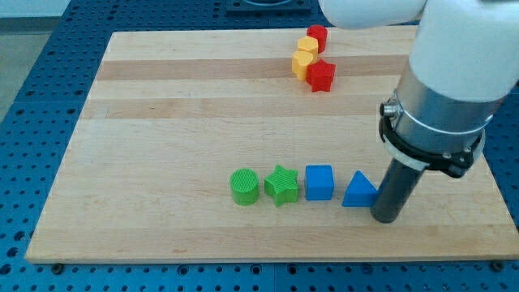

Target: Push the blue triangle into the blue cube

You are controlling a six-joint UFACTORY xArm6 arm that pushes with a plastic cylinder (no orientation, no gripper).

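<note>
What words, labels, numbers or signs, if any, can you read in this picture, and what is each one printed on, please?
None: no readable text, number or sign shows anywhere.
The blue triangle, blue cube, wooden board and the arm's white housing are all unmarked.
My tip sits just to the view's right of the blue triangle and carries no label either.

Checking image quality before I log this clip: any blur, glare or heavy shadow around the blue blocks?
Camera view: sharp, evenly lit, no glare on the board; the blue triangle and blue cube cast only faint shadows; my tip sits crisp against the triangle's right side; the pale arm housing at the top looks bright.
</note>
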